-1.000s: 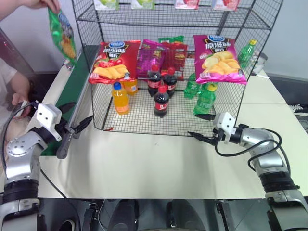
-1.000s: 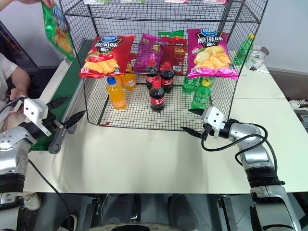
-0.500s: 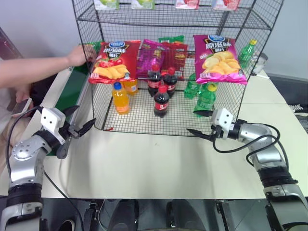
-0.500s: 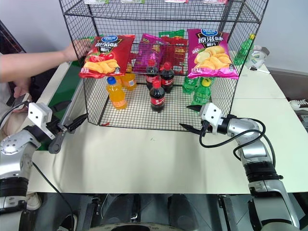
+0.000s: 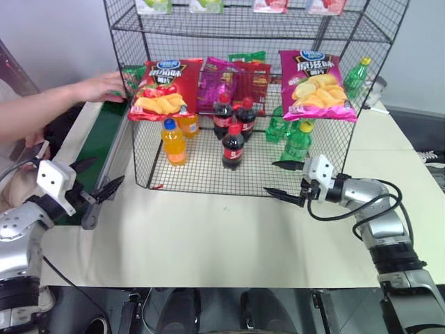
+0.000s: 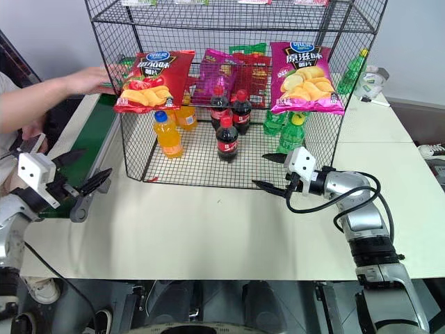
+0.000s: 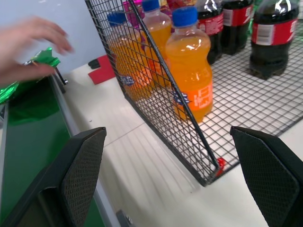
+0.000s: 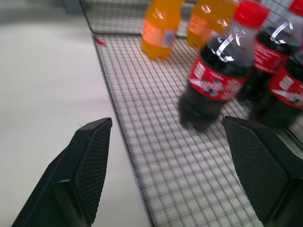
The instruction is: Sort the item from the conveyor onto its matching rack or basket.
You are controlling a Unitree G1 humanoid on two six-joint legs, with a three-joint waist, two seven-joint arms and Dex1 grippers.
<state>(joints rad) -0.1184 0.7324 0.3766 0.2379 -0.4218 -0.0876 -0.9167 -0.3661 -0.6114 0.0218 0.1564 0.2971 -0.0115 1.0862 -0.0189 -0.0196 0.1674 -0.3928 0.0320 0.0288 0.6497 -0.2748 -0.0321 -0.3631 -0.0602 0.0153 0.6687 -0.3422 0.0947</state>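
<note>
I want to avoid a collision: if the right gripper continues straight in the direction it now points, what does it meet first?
Probably the cola bottle on the rack floor: the right gripper, jaws open, points into the open lower tier; depth is unclear.

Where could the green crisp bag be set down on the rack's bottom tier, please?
Bare mesh lies along the rack front edge, between the orange bottle and the cola bottles. Behind them, bottles crowd together. The table before the rack is free.
</note>
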